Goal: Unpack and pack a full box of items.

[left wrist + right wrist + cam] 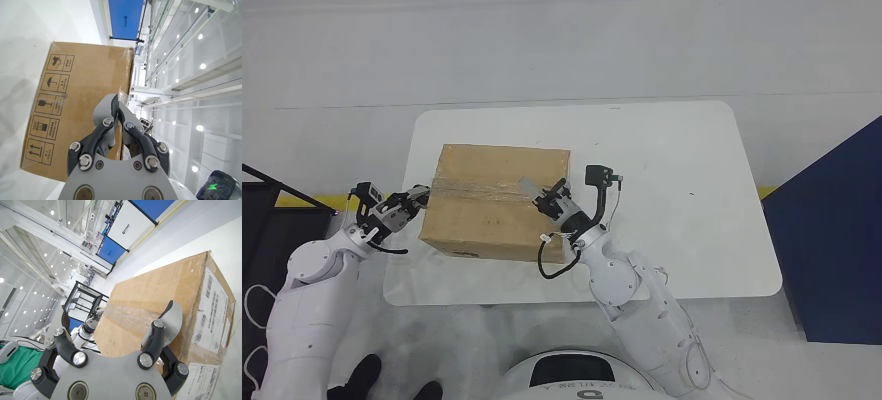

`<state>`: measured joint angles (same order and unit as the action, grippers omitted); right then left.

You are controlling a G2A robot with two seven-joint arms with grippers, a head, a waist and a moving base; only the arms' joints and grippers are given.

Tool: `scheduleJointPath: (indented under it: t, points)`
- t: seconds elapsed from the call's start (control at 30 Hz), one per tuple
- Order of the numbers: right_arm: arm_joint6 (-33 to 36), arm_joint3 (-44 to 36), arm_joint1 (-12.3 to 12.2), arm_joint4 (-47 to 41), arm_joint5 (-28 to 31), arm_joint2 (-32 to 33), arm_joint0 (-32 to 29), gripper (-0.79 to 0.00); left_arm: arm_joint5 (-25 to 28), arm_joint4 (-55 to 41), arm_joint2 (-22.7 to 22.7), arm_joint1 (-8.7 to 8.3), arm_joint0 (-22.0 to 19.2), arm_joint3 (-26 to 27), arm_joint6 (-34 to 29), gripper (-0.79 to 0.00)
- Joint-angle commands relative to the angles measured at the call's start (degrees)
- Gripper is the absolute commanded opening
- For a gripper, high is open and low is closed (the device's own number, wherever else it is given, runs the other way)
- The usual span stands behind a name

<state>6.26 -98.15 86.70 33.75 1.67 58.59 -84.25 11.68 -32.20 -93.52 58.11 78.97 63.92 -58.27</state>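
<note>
Left pincer [117, 103] pinches tape end [123, 96] at box [85, 85] edge; my right pincer [118, 309] spread over box. Unsealing: next I'd peel steadily.

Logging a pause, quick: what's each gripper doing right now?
Left gripper: closed, pinching the tape at the box edge.
Right gripper: open, holding nothing, over the box.
</note>
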Motion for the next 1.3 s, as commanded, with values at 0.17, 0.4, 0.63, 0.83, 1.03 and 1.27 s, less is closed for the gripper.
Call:
scheduleJointPath:
  t: [0.17, 0.4, 0.63, 0.83, 1.03, 1.27]
  points:
    - [3.4, 0.8, 0.2, -5.2, -2.3, 0.0, 1.3, 0.000, 0.0, -0.3, 0.3, 0.01, -0.1, 0.0, -0.3, -0.779]
    - [4.3, 0.6, 0.2, -7.0, -1.4, -0.1, 1.7, 0.000, -0.2, -0.4, 0.6, 0.05, -0.1, 0.0, -0.5, -0.785]
    - [7.5, -0.3, -0.1, -16.1, -0.2, 3.6, 0.4, 0.000, -0.2, -0.4, 0.6, 0.05, -0.1, 0.0, -0.5, -0.785]
    - [12.3, -0.1, -0.3, -19.5, -6.2, 3.7, 2.4, 0.000, -0.2, -0.4, 0.6, 0.05, -0.1, 0.0, -0.5, -0.785]
    - [13.7, 2.5, 0.5, -20.5, -12.3, 0.0, 7.4, 0.000, -0.2, -0.4, 0.6, 0.05, -0.1, 0.0, -0.5, -0.785]
    - [14.6, 7.5, 1.8, -24.3, -17.7, -3.5, 13.9, 0.000, -0.2, -0.4, 0.6, 0.05, -0.1, 0.0, -0.5, -0.785]
